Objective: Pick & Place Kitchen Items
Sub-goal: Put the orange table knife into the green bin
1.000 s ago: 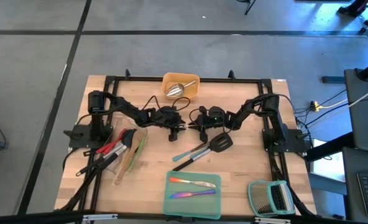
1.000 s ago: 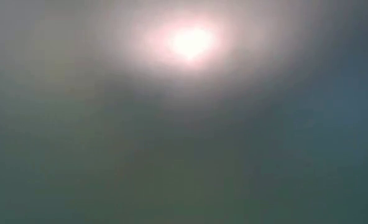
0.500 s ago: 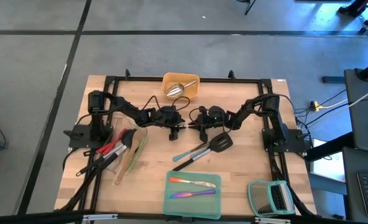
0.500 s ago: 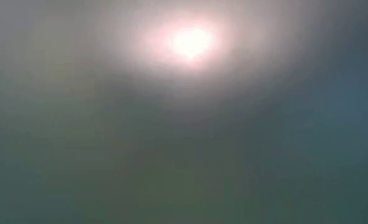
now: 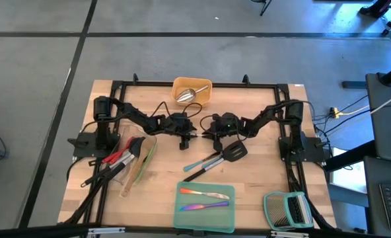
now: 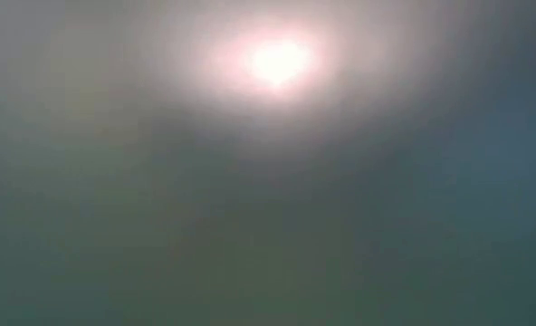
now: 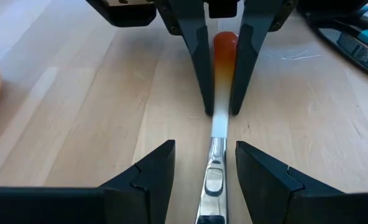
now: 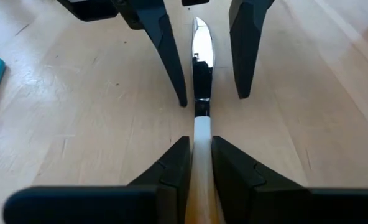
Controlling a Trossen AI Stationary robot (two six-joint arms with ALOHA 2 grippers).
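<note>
**Handover stalled at mid-table: right arm holds the cutlery, left has not yet taken it**

Against the pictures from a second ago, I see almost no change: both arms remain nose to nose at the middle of the wooden table [image 5: 261,192], and only the right arm seems to have shifted a touch. I read that as a hand-off paused, not finished.

The right gripper [image 8: 201,146] is clamped on the white handle, fading to orange, of a steel-bladed piece of cutlery [image 7: 218,118]. Its blade reaches between the fingers of the left gripper [image 7: 204,152], which stand apart on either side without touching it. So the piece is still the right arm's, at table centre, and in no tray.

From above, the yellow tray [image 5: 179,84] holds a steel scoop [image 5: 190,94]. The teal tray [image 5: 180,211] holds one orange-handled piece and one purple-blue piece. A black slotted turner [image 5: 234,151] and a blue-handled tool [image 5: 199,162] lie loose near the right gripper.

The low view gives me only a bright glow, with no table or arm in it. From above the held piece is visible between the grippers. I cannot tell whether it rests on the wood or hangs just over it
</note>
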